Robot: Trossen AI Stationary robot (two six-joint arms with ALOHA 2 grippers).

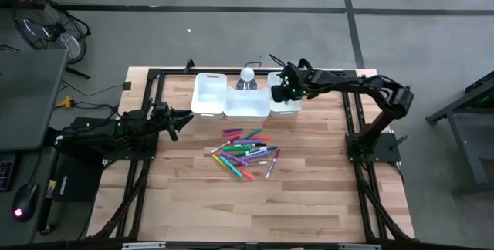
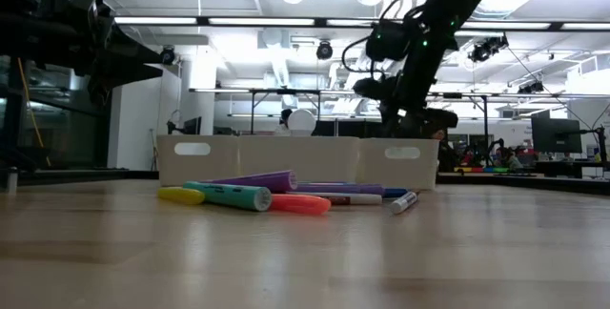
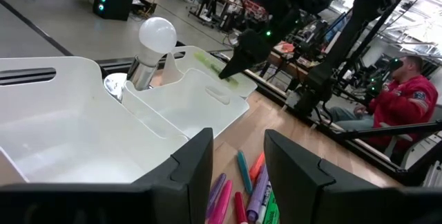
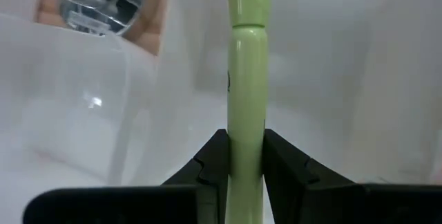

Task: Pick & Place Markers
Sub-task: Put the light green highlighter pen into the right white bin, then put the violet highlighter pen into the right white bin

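Several markers (image 1: pixel 247 153) in mixed colours lie in a loose pile on the wooden table, in front of three white bins in a row. My right gripper (image 1: pixel 279 92) hangs over the right bin (image 1: pixel 287 108), shut on a light green marker (image 4: pixel 247 58). In the low view it stands above that bin (image 2: pixel 398 161). My left gripper (image 3: pixel 238 158) waits level at the table's left side (image 1: pixel 181 119), pointing toward the bins. It is open with nothing between its fingers. My right gripper pinches the light green marker's barrel (image 4: pixel 246 141) between its two fingers (image 4: pixel 214 158). The marker lies across the fingers, and it sticks out on both sides of them. The fingers slant down from the table's right side. The marker is held low over the white bin's inside.
The left bin (image 1: pixel 208 94) and middle bin (image 1: pixel 247 103) stand beside the right one. A white bulb on a shiny base (image 1: pixel 247 75) stands just behind the bins. A person in red (image 3: pixel 404 92) sits beyond the table. Bare wood lies toward the near edge (image 1: pixel 255 211).
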